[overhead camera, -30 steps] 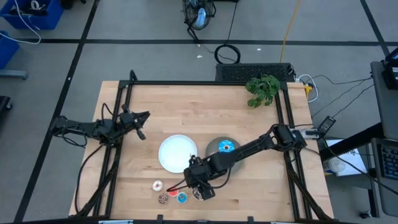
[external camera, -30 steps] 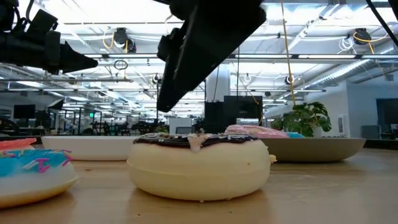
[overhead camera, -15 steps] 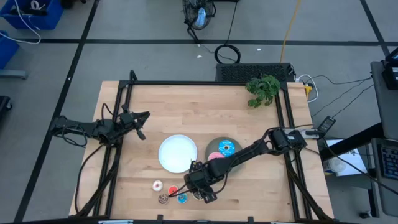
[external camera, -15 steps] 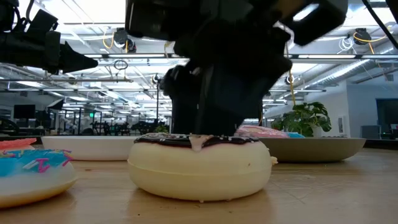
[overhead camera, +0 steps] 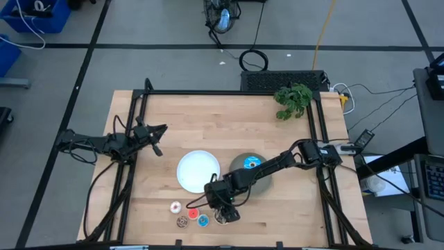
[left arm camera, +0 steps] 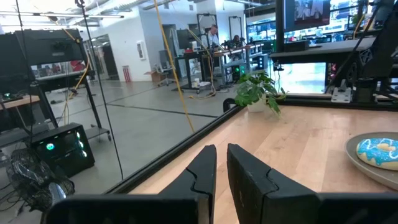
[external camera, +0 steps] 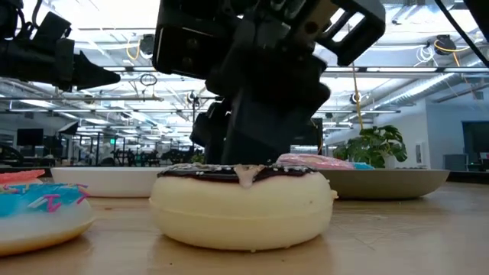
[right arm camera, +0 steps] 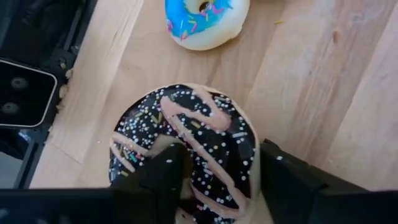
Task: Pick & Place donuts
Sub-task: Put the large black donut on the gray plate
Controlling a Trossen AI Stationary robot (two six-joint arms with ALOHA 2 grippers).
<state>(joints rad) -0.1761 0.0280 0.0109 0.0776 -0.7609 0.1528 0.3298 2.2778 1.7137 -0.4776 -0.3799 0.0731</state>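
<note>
Brown-sprinkled donut (right arm camera: 186,146) at lower centre of the high view, near table front edge: cream base, dark icing, white sprinkles, pink drizzle. Right gripper (right arm camera: 217,180) straddles it, one finger in the hole, one outside the rim. Left gripper (left arm camera: 221,163) at left, fingers nearly pressed together, empty.

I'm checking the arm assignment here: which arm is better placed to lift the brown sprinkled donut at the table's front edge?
Right. The right gripper is already down over the brown sprinkled donut, one finger in its hole and one outside. The left gripper waits, shut, far off near the table's left side.
</note>
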